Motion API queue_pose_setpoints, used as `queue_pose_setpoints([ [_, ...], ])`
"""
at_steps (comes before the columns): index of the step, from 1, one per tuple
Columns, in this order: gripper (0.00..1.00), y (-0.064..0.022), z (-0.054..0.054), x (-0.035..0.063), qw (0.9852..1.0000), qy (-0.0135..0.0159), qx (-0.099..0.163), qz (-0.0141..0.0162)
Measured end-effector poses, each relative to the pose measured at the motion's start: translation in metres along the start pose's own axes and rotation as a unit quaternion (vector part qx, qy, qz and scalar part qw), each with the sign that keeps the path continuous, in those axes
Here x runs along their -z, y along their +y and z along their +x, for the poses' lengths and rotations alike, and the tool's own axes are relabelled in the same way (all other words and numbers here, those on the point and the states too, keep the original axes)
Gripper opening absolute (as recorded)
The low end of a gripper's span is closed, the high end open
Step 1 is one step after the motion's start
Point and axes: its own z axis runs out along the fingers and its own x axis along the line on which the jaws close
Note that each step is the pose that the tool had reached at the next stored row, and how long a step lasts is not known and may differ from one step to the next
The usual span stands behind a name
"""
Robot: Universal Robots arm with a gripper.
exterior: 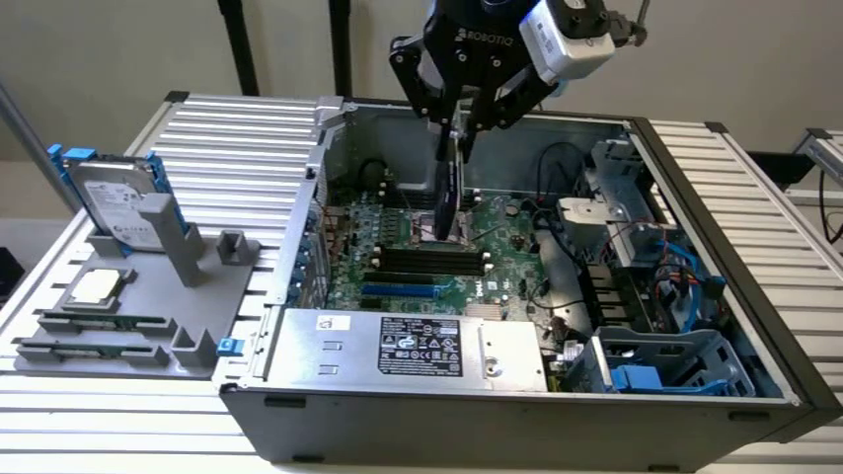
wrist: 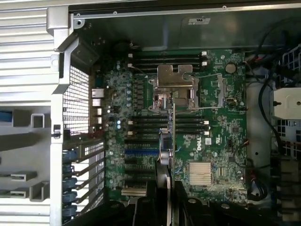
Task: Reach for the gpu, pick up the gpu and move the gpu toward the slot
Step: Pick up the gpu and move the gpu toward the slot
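Note:
My gripper [exterior: 461,126] hangs above the open computer case and is shut on the gpu [exterior: 452,188], a thin dark card held on edge and pointing down. The card's lower end is over the motherboard [exterior: 507,259], near the processor socket and behind the black slots [exterior: 428,259]; a blue slot [exterior: 395,291] lies nearer the front. In the wrist view the gpu [wrist: 168,141] shows edge-on between the fingers [wrist: 153,207], running over the black slots [wrist: 141,123] beside the blue slot [wrist: 141,152]. Whether the card touches the board cannot be told.
A grey fixture [exterior: 138,326] at the exterior view's left holds a silver hard drive with blue rails [exterior: 113,197] and a small square chip [exterior: 95,286]. The power supply [exterior: 409,346] fills the left part of the case front. Cables [exterior: 567,168] and a blue drive cage [exterior: 658,365] crowd the right side.

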Motion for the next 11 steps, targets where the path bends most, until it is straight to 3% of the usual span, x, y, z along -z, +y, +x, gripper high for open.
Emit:
queue_pose_setpoints([
  [11, 0.26, 0.0010, -0.020, -0.0025, 0.9999, 0.0002, 0.015, 0.0041],
])
